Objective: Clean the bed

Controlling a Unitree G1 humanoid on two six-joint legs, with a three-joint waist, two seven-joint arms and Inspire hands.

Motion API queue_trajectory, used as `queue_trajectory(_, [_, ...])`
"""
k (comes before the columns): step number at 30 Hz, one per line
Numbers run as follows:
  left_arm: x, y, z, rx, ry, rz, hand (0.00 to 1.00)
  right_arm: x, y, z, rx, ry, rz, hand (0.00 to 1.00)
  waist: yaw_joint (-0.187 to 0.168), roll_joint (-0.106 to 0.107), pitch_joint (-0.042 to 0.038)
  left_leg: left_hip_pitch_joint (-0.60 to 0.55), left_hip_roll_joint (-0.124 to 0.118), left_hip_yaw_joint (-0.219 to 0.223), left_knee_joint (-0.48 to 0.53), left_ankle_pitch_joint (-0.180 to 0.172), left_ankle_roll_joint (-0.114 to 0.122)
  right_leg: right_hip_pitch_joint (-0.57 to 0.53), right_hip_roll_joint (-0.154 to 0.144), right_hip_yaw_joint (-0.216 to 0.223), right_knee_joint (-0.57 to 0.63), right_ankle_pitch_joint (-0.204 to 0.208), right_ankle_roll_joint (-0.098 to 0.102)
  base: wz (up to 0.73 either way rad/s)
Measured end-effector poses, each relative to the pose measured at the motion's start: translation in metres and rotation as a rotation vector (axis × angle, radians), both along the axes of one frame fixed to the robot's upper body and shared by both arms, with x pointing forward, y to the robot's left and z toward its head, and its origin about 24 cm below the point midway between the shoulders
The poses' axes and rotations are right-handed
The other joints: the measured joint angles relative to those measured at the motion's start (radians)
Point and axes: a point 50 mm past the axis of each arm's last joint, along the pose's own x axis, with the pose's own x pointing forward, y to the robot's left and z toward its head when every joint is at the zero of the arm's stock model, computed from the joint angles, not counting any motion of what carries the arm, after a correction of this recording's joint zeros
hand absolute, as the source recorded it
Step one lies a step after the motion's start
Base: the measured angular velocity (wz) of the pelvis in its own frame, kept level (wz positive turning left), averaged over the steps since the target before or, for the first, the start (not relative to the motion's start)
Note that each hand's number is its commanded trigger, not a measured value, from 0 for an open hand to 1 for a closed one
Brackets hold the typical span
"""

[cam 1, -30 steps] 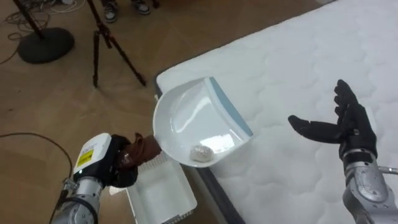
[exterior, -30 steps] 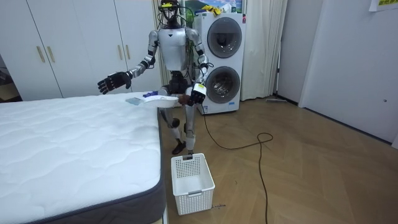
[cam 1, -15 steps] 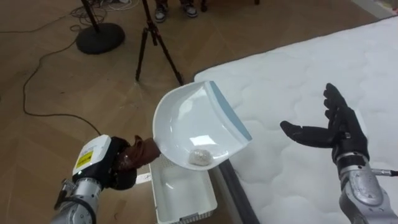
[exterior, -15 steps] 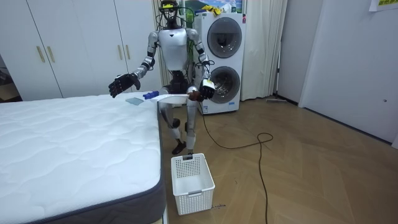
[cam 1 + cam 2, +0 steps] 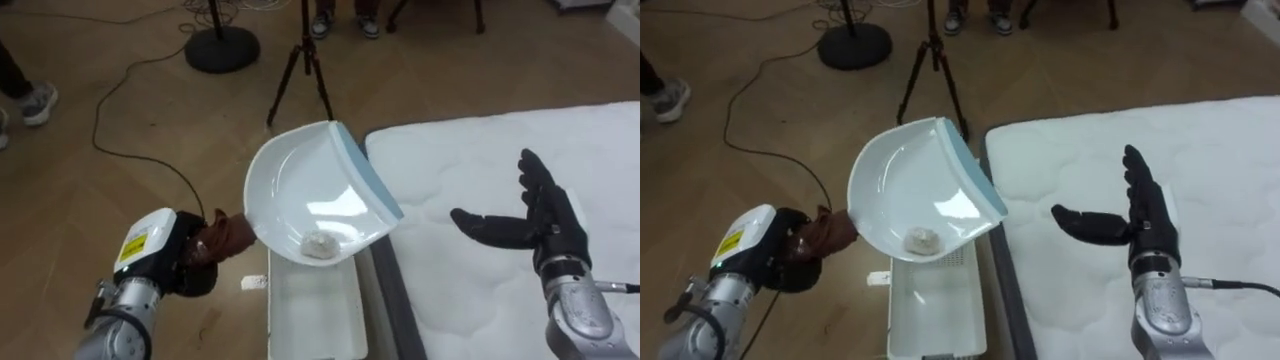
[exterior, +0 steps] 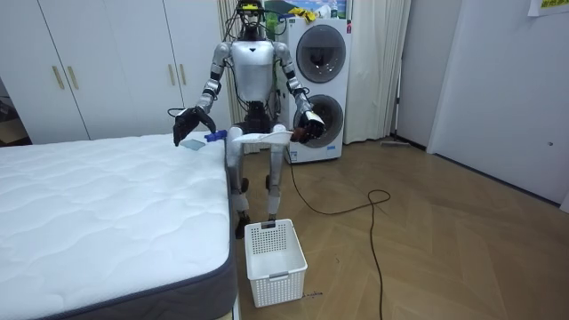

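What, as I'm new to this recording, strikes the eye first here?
A white dustpan with a small pale lump in it, held by its brown handle in the left hand, hangs above a white basket on the floor beside the mattress. The right hand is spread open above that mattress.

Dustpan [image 5: 310,190]: glossy smooth white plastic. Mattress [image 5: 470,160] below fingers [image 5: 535,182] of right hand [image 5: 548,225]: matt quilted cloth. Basket [image 5: 310,320]: plastic. Floor [image 5: 100,150]: wood.

The two head-mounted eye views look steeply down at close range, mattress [image 5: 500,170] at 3 o'clock, basket [image 5: 310,320] at 6 o'clock; the distant room view faces the robot and shares both.
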Motion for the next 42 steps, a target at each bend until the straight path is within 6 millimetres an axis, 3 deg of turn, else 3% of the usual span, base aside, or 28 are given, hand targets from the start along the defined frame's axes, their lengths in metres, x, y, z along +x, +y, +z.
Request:
queue_trajectory(7, [0.000, 0.007, 0.002, 0.007, 0.005, 0.008, 1.00, -0.004, -0.003, -0.007, 0.033, 0.026, 0.009, 0.00, -0.002, -0.004, 0.0026, 0.004, 0.005, -0.030, 0.004, -0.017, 0.009, 0.069, 0.044, 0.010, -0.101, 0.044, -0.005, 0.12])
queue_trajectory(13, [0.000, 0.008, 0.002, 0.012, 0.006, 0.010, 1.00, -0.004, -0.001, -0.007, 0.036, 0.033, 0.042, 0.00, -0.002, -0.004, 0.0032, 0.010, 0.001, -0.050, 0.003, -0.041, 0.012, 0.068, 0.058, 0.075, -0.101, 0.043, -0.003, 0.00])
queue_trajectory(15, [-0.001, 0.008, 0.002, 0.013, 0.007, 0.011, 1.00, -0.004, -0.001, -0.007, 0.024, 0.035, 0.051, 0.00, -0.002, -0.003, 0.0039, 0.012, 0.002, -0.059, 0.005, -0.043, 0.010, 0.069, 0.060, 0.072, -0.100, 0.041, -0.004, 0.12])
queue_trajectory(17, [0.000, 0.009, 0.002, 0.015, 0.006, 0.014, 1.00, -0.002, -0.001, -0.005, 0.002, 0.030, 0.059, 0.00, 0.001, 0.001, 0.0065, 0.004, 0.003, -0.062, 0.021, -0.050, 0.008, 0.071, 0.061, 0.062, -0.099, 0.036, -0.005, 0.11])
queue_trajectory(21, [-0.002, 0.012, 0.000, 0.021, 0.015, 0.028, 1.00, 0.004, 0.000, -0.001, -0.033, 0.017, 0.077, 0.00, 0.000, 0.023, 0.0213, -0.031, 0.004, -0.072, 0.070, -0.077, 0.003, 0.068, 0.070, 0.050, -0.099, 0.017, -0.011, 0.11])
queue_trajectory(23, [-0.003, 0.013, -0.002, 0.022, 0.026, 0.034, 1.00, 0.003, -0.002, -0.005, -0.033, 0.036, 0.069, 0.00, 0.000, 0.032, 0.0244, -0.041, 0.004, -0.079, 0.081, -0.081, 0.001, 0.063, 0.072, 0.050, -0.095, 0.013, -0.011, 0.12])
queue_trajectory(32, [0.003, 0.031, 0.002, 0.081, 0.056, 0.034, 1.00, 0.000, -0.011, -0.017, -0.047, 0.084, 0.040, 0.00, -0.037, 0.057, 0.0212, -0.110, -0.022, -0.111, 0.086, -0.063, -0.008, -0.047, 0.048, 0.052, 0.005, -0.026, -0.012, 0.12])
queue_trajectory(36, [0.026, 0.032, 0.013, 0.115, 0.037, -0.006, 1.00, 0.005, -0.015, -0.018, -0.044, 0.088, 0.023, 0.00, -0.048, 0.087, 0.0229, -0.160, -0.031, -0.105, 0.089, -0.041, -0.007, -0.108, 0.030, 0.045, 0.056, -0.035, -0.013, 0.05])
queue_trajectory(39, [0.040, 0.035, 0.024, 0.131, 0.006, -0.022, 1.00, 0.006, -0.016, -0.018, -0.043, 0.079, 0.020, 0.00, -0.059, 0.098, 0.0245, -0.179, -0.041, -0.102, 0.088, -0.035, -0.007, -0.142, 0.016, 0.047, 0.090, -0.049, -0.012, 0.00])
queue_trajectory(42, [0.054, 0.041, 0.037, 0.173, -0.022, -0.042, 1.00, 0.009, -0.016, -0.019, -0.050, 0.078, 0.006, 0.00, -0.063, 0.110, 0.0311, -0.219, -0.044, -0.089, 0.094, -0.025, -0.006, -0.193, 0.005, 0.048, 0.120, -0.055, -0.015, -0.04])
